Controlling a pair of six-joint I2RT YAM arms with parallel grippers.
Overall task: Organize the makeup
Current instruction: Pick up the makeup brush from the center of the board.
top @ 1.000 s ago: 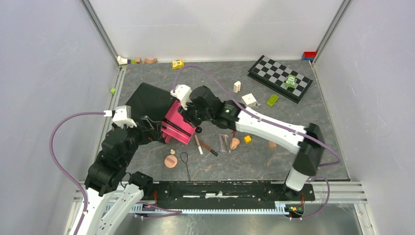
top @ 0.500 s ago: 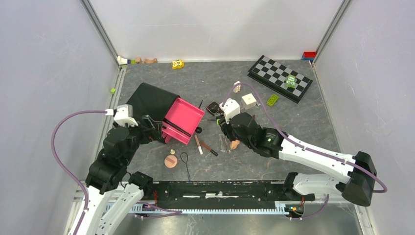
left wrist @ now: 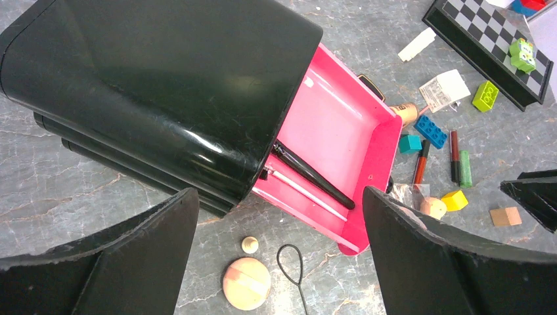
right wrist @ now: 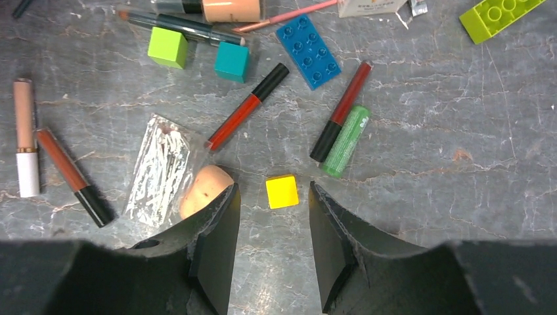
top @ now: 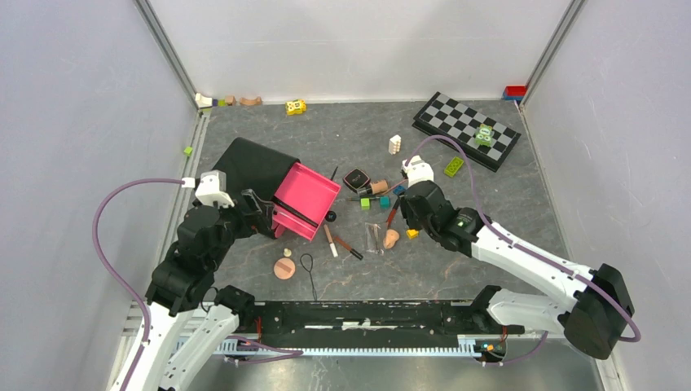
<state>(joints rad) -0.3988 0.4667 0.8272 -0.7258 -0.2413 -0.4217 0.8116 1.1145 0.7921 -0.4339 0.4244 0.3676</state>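
A black case with a pink drawer pulled open lies at centre left. A black brush lies in the drawer. My left gripper is open and empty, above the drawer's near corner. A round peach puff lies nearby. My right gripper is open and empty, low over a yellow block, its left finger by the peach sponge. A red tube, a dark red tube and a green tube lie just beyond. A black compact lies farther back.
A chessboard lies at the back right. Blue, teal and green blocks, a plastic bag, a white cube and a black wire loop are scattered around. Two more tubes lie left of the bag.
My right arm has swung away from the pink drawer, to the right and nearer, and now hangs over the yellow block. The left arm has barely moved.
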